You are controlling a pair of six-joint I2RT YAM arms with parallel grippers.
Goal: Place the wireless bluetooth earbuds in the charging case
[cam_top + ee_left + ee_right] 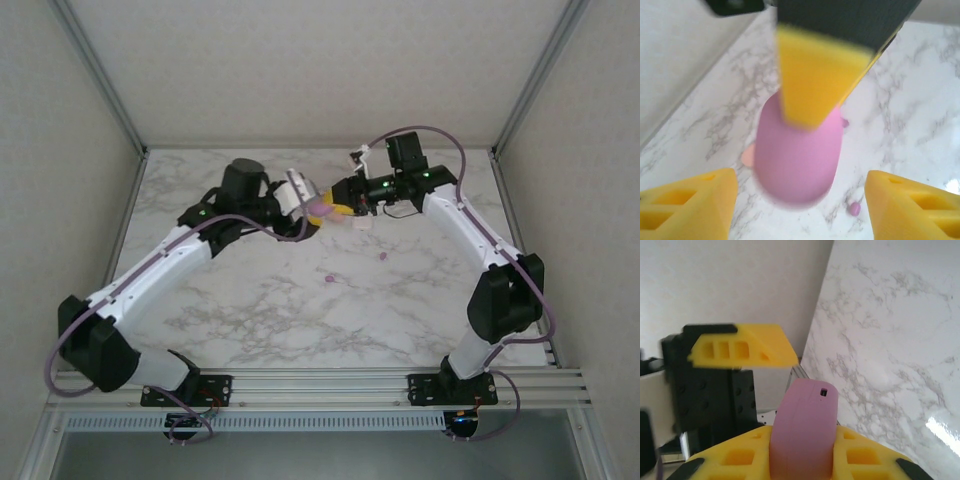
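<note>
Left gripper [800, 175] jaws wide, straddling the 1 purple case [320, 207] without contact; right gripper [802, 450] pinches that case. 2 purple earbuds [330, 279] lie loose on the table [250, 300], near-right of the case. Open marble all round them, well off the edges.

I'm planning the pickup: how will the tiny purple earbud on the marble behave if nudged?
The purple earbud looks rounded and far smaller than the left gripper's fingers, so it will probably roll or skid. The marble table looks glossy, so likely little friction.

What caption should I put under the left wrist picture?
Left gripper open, clear of the purple case gripped by the right gripper above the marble table.
</note>
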